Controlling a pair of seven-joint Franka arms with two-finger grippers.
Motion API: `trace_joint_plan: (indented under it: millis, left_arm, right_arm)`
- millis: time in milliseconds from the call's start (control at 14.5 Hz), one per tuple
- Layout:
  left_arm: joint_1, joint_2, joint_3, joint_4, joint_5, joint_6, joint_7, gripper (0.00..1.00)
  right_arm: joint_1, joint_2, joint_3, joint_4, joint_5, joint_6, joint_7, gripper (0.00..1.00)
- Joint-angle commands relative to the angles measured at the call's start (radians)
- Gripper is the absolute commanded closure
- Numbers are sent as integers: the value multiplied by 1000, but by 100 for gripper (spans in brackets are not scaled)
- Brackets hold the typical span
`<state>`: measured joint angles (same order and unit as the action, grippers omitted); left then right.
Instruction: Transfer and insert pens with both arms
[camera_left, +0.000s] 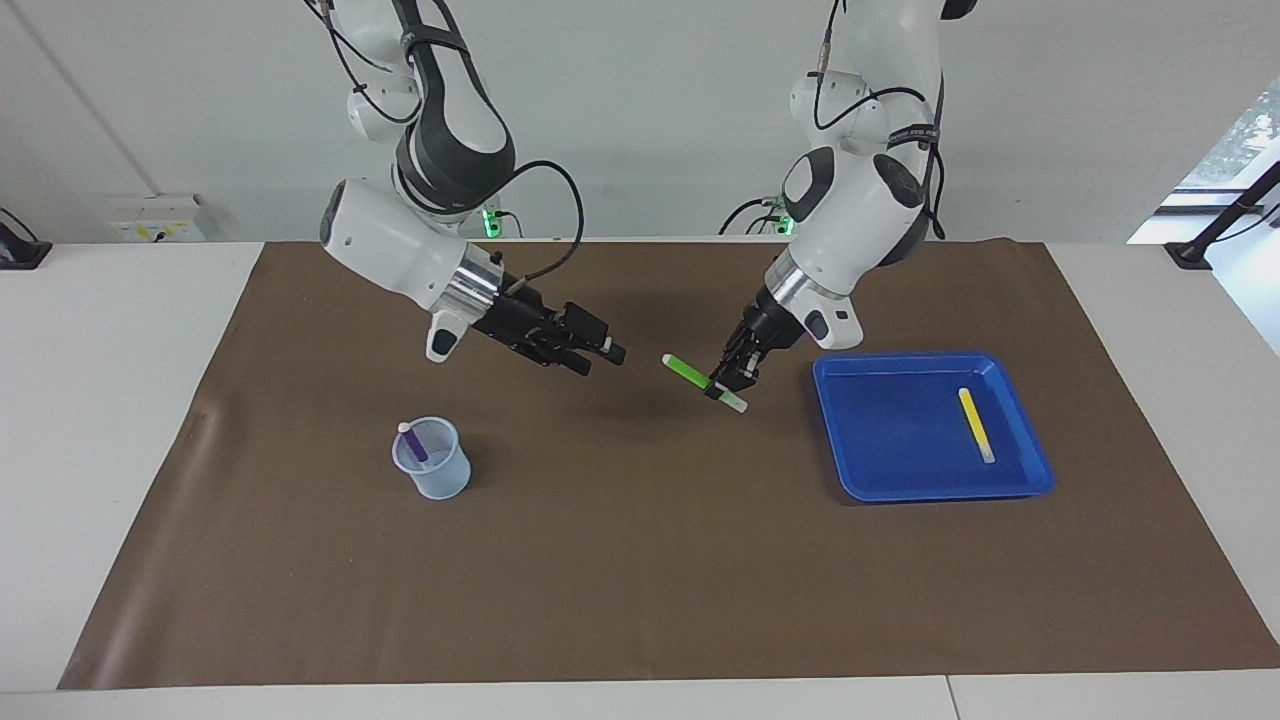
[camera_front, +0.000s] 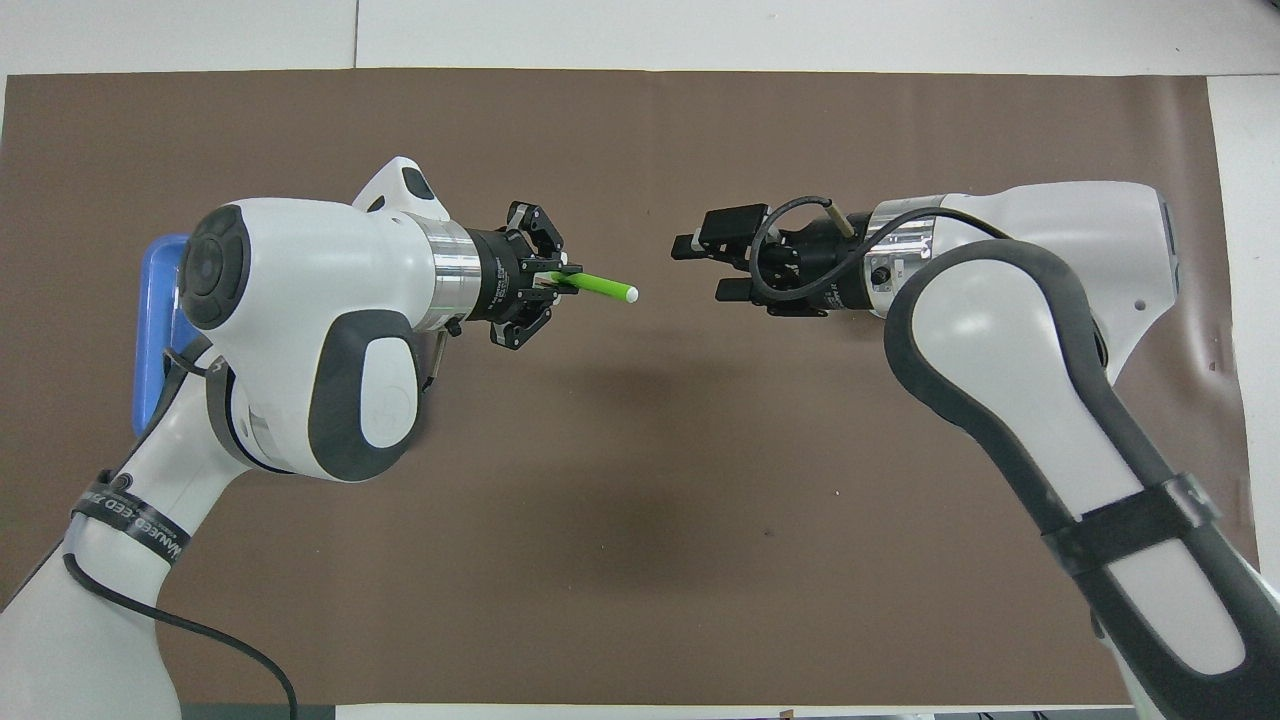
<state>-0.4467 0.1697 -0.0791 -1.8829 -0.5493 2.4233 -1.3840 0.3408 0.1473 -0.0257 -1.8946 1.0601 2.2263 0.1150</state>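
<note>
So the left arm's black two-finger gripper (camera_left: 729, 383) (camera_front: 545, 283) is up in the air over the brown mat (camera_left: 640, 560) (camera_front: 640, 450) on the white counter (camera_left: 120, 400), just beside the blue plastic tray (camera_left: 905, 480) (camera_front: 158, 330). Its jaws are pinching the slim green pen (camera_left: 700, 381) (camera_front: 600, 287) close to its pale cap end, so most of the green barrel sticks out past the jaws toward the right arm's gripper.

The right arm's black gripper (camera_left: 595, 358) (camera_front: 700, 268) hangs over the middle of the mat with its jaws spread, pointed at the green pen's free tip but apart from it.

The slim yellow pen (camera_left: 976, 424) lies flat in the tray at the left arm's end. The purple pen (camera_left: 412, 441) stands tilted in the clear plastic cup (camera_left: 432, 460) toward the right arm's end.
</note>
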Motion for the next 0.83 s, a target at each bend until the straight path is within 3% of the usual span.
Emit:
trace_joint_plan:
  millis: [0, 344, 758]
  left_arm:
    - [-61, 20, 15, 16, -26, 89, -75, 100]
    - [-93, 21, 15, 13, -26, 117, -151, 100]
    - [-121, 34, 15, 16, -26, 161, -204, 100]
  right_arm:
    - [-3, -46, 1, -49, 58, 13, 12, 22]
    - [14, -46, 1, -49, 64, 21, 25, 33]
    - [14, -46, 1, -52, 64, 21, 25, 38]
